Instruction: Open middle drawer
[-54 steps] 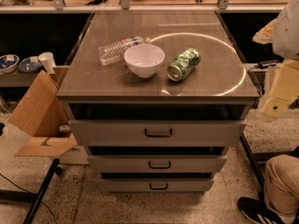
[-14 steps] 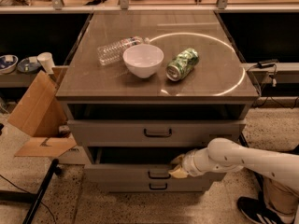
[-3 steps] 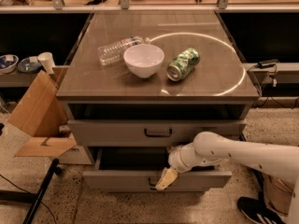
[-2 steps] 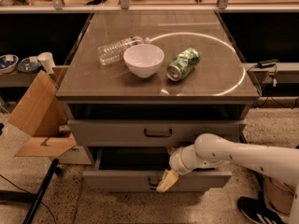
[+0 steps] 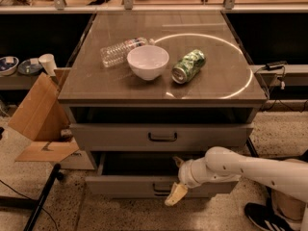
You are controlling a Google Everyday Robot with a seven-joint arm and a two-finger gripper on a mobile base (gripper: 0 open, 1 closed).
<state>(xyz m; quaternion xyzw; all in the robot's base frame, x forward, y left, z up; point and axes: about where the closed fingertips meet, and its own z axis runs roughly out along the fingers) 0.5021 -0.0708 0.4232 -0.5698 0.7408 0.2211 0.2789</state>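
Note:
The middle drawer (image 5: pixel 130 186) is pulled out from the grey cabinet, its front standing forward of the top drawer (image 5: pixel 120 137) and its dark inside showing. Its small dark handle (image 5: pixel 161 190) sits at the centre of the front. My gripper (image 5: pixel 173 181) reaches in from the right on a white arm, just right of the handle. One cream finger (image 5: pixel 175 195) hangs down in front of the drawer front. The other finger (image 5: pixel 178 161) points up over the drawer's top edge. The fingers are spread apart and hold nothing.
On the cabinet top (image 5: pixel 216 85) lie a clear plastic bottle (image 5: pixel 120 52), a white bowl (image 5: pixel 147 61) and a green can (image 5: pixel 188 66). An open cardboard box (image 5: pixel 38 121) stands at the left. A black pole (image 5: pixel 41 198) leans at the lower left. A shoe (image 5: pixel 262 215) is at the lower right.
Since 4.7 s ago the middle drawer has slid out towards me with the gripper at its handle. Over the last second the drawer and the gripper have hardly moved.

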